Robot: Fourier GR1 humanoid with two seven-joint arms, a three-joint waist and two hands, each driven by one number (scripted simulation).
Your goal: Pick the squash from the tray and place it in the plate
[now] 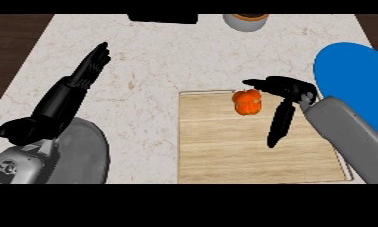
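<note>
Squash [247,102] sits near the far edge of the wooden tray [221,146], unheld. At the counter's left edge the left hand [85,73] rests, fingers straight. Right hand [284,96] hovers beside the squash, fingers spread. Blue plate [347,78] lies at the right edge.

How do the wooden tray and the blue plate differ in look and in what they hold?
The tray is rectangular and pale wood; the plate is round and blue. The tray carries the orange squash, near its far edge; the plate shows nothing on its visible part. The plate runs past the right edge of the view. Both lie flat on the counter.
</note>
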